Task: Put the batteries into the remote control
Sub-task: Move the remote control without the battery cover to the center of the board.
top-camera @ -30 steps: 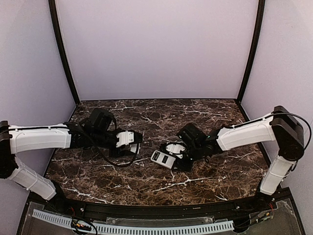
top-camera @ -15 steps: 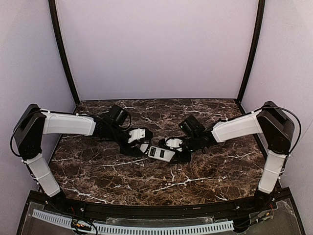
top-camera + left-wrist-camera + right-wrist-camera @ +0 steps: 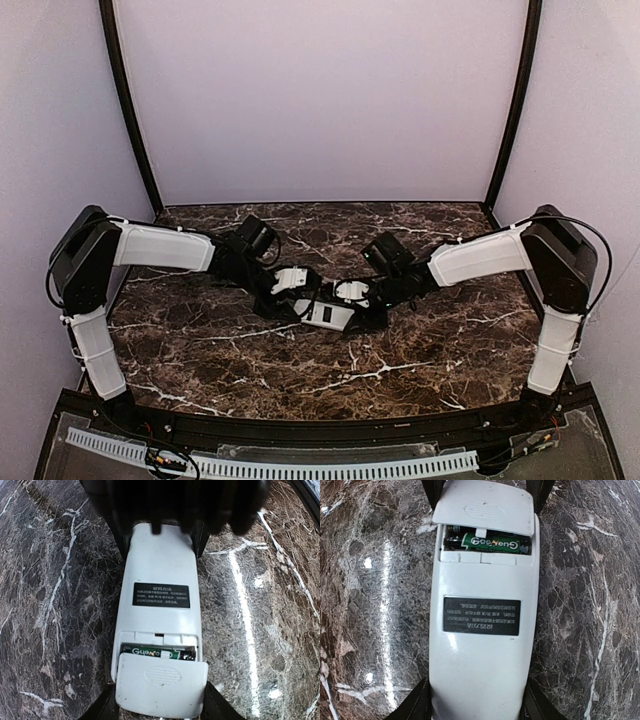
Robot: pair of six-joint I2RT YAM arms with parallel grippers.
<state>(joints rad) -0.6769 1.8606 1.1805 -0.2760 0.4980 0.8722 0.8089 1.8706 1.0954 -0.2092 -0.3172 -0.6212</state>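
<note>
You are at the closing step. The remote (image 3: 482,580) sits back-up at the middle of the desk (image 3: 440,350), held between the two arms. I cannot tell whether it rests on the marble or hangs just above it.

A battery (image 3: 492,543) with a green wrapper lies across the open slot. The cover (image 3: 161,682) is on but not home, and the gap it leaves shows that battery. A second one may sit under the cover, where you cannot see it.

Your right gripper (image 3: 476,707) is about half closed on the plain end of the remote, its fingers flat against both long sides. Your left gripper (image 3: 160,711) straddles the cover end at much the same width, with its fingers (image 3: 106,711) right beside the cover's edges. Whether they pinch it or only flank it does not show.

The next move looks like a straight push. Keep the right grip firm as the anchor and drive the cover along the remote's length toward the black label (image 3: 161,595) until the gap shuts. Keep the push level and in line, because a tilted cover would likely jam on its rails or lift off.
</note>
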